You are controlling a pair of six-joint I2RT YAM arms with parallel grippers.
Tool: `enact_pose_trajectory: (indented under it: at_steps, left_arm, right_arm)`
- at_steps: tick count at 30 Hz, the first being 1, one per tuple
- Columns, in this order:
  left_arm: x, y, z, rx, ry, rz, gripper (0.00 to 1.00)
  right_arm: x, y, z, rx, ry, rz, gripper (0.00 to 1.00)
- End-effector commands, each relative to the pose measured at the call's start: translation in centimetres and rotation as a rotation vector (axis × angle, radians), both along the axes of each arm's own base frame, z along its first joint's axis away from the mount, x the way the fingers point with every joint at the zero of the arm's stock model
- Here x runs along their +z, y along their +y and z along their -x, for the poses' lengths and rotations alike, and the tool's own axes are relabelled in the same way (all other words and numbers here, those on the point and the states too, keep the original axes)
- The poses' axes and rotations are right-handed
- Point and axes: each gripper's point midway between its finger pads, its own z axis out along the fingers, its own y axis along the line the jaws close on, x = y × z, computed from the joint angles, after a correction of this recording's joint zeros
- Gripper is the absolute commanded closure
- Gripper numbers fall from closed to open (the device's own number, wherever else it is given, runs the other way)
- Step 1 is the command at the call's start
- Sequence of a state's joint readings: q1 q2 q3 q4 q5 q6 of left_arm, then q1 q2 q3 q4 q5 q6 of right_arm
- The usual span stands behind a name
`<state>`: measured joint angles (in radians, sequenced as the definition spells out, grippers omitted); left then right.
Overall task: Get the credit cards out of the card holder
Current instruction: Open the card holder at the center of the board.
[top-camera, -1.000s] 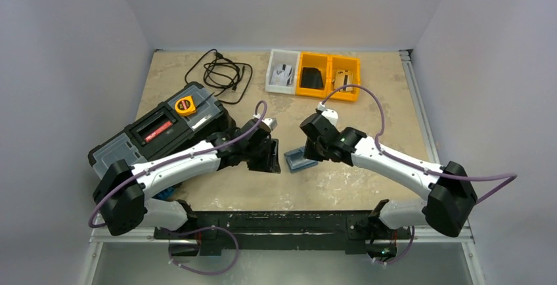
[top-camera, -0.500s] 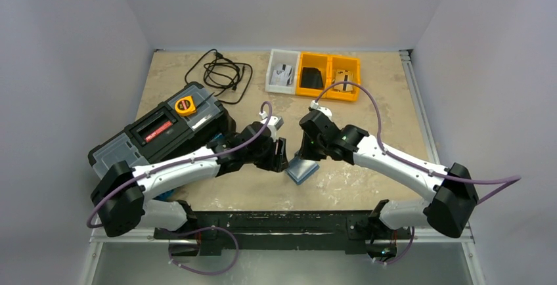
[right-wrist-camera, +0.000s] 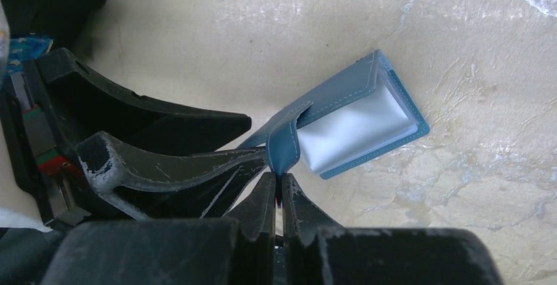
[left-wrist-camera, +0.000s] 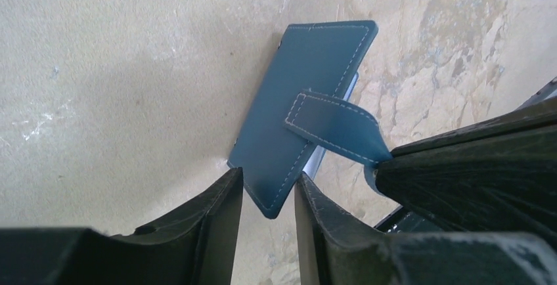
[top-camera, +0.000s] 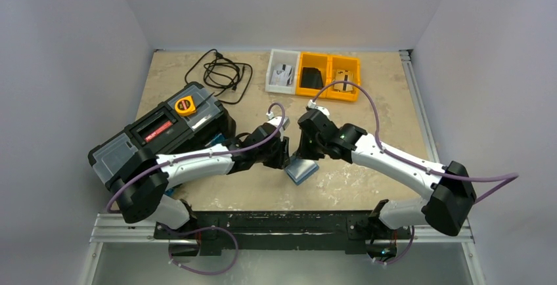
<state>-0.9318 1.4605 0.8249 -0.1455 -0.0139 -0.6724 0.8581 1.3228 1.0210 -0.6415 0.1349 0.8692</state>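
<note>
1. The card holder [top-camera: 302, 169] is at mid-worktop [top-camera: 256, 190], between the two arms. It is tilted and hangs from its strap [left-wrist-camera: 335, 127]. The panels stand well open, and I judge the pale block inside to be the credit cards [right-wrist-camera: 348, 127], not yet drawn out.
2. Your right claw [right-wrist-camera: 278, 183] is clamped tight on the strap's end.
3. Your left claw [left-wrist-camera: 268, 199] stands narrow, with the holder's lower corner between its fingers. You cannot tell whether it bites.
4. Step in hand, as judged: opening the holder. No card is being drawn.
5. The next move calls for the left claw to secure the outer panel while the right lets go of the strap.
6. The bins [top-camera: 328, 68] at the far edge each hold a card-like item.
</note>
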Motion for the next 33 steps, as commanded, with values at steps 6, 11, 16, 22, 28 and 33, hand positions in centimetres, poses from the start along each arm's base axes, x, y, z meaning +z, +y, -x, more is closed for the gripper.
enact_pose_trajectory:
  at_steps: [6, 11, 16, 22, 28, 33]
  left_arm:
    - [1.2, -2.7, -2.0, 0.054, -0.031, 0.099, 0.87]
    - [0.7, -1.8, -1.4, 0.162, 0.045, 0.115, 1.00]
    - [-0.7, 1.4, 0.3, 0.349, 0.158, 0.042, 1.00]
    - [-3.6, 3.8, 3.9, 0.492, 0.283, 0.015, 1.00]
    - [-5.1, 5.2, 6.2, 0.592, 0.331, -0.054, 1.00]
    - [-5.7, 3.9, 6.6, 0.600, 0.369, -0.042, 1.00]
  right_arm:
    - [0.6, 2.0, -0.4, 0.042, -0.008, -0.065, 1.00]
    - [1.1, 1.4, -1.1, 0.004, -0.036, -0.064, 0.51]
    - [1.4, -0.3, -1.8, -0.058, -0.064, -0.104, 0.28]
    - [-0.9, -0.6, -0.5, -0.078, -0.025, -0.189, 0.34]
    - [-3.5, -0.8, 0.0, -0.098, 0.012, -0.189, 0.42]
    - [-4.5, -1.3, 0.9, -0.095, 0.032, -0.188, 0.45]
